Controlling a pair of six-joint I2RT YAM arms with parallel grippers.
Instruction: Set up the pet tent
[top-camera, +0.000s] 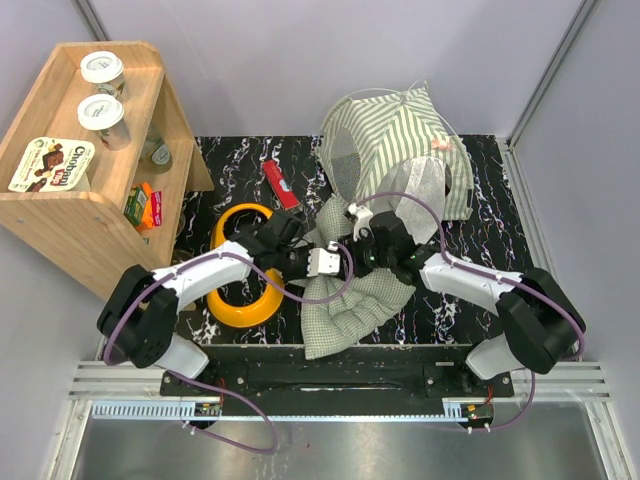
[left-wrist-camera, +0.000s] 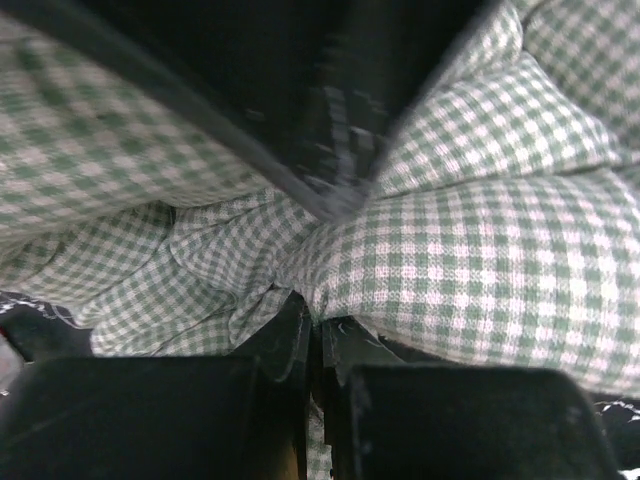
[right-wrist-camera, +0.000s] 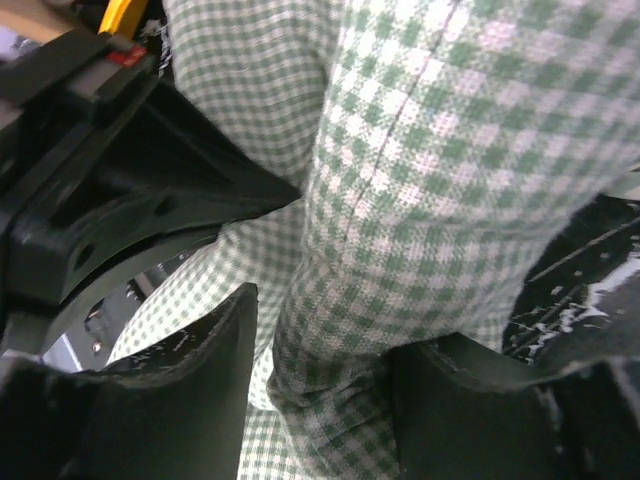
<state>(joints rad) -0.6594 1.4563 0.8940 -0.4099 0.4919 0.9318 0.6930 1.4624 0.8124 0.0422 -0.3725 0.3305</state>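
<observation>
Checked cushion (left-wrist-camera: 480, 240) folds bury my left gripper (left-wrist-camera: 315, 335), clamped on it; my right gripper (right-wrist-camera: 320, 365) straddles it, fingers apart, both arms angled inward. Pet tent (top-camera: 400, 140) stands at one o'clock

One pet tent (top-camera: 395, 130) is counted, upper centre. One checked cushion (top-camera: 355, 305) is noted, lower centre. One yellow ring (top-camera: 245, 313) and one red packet (top-camera: 281, 185) are recorded left of centre. On one wooden shelf (top-camera: 60, 215), upper left, two lidded cups (top-camera: 102, 70) (top-camera: 103, 115) and one carton (top-camera: 52, 164) are tallied.

black marbled table (top-camera: 495, 235) | holds: pet tent (top-camera: 400, 130), checked cushion (top-camera: 350, 310), yellow ring (top-camera: 240, 212), red packet (top-camera: 281, 184)
</observation>
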